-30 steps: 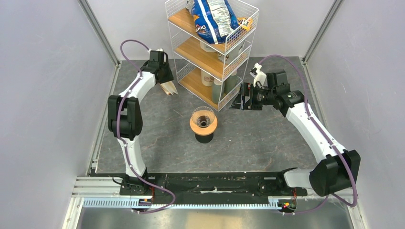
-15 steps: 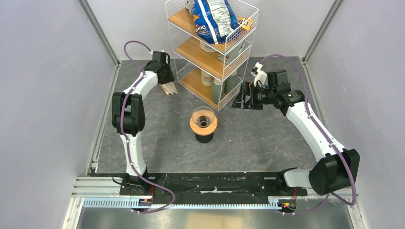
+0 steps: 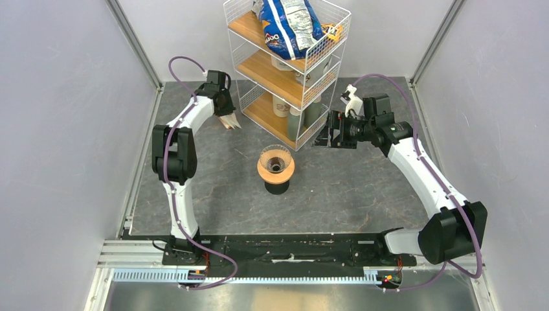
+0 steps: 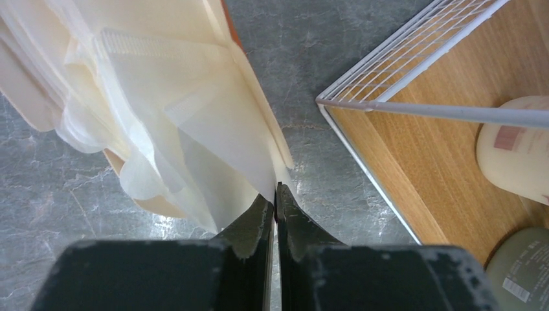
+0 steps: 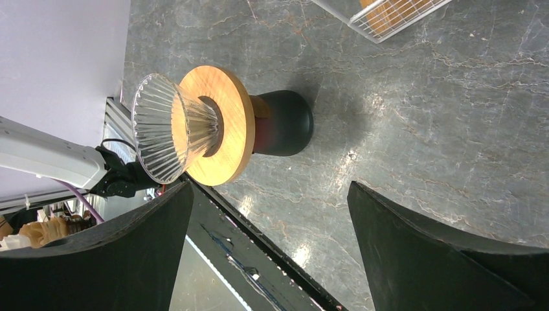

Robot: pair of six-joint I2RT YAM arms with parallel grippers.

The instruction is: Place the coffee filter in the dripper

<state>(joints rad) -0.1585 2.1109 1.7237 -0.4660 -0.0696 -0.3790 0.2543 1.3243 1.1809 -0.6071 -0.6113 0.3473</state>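
Observation:
The dripper [image 3: 276, 167] stands mid-table: a tan wooden ring on a dark cup-like body, with a ribbed clear glass cone in it. The right wrist view shows it too [image 5: 223, 126]. My left gripper [image 3: 223, 107] is at the far left, beside the rack. It is shut [image 4: 275, 191] on the edge of a white coffee filter [image 4: 213, 136] that sticks out of a beige paper packet [image 4: 262, 107] with several filters. My right gripper [image 3: 322, 139] hangs open and empty to the right of the dripper [image 5: 270, 188].
A white wire rack with wooden shelves [image 3: 285, 65] stands at the back centre, close to the right of the packet [image 4: 401, 103]. It holds a blue chips bag [image 3: 288, 23] and cups [image 4: 518, 155]. Grey walls enclose the table.
The left arm's elbow has swung slightly and its gripper has come down a little and closed at the packet. The right arm and the dripper have barely moved.

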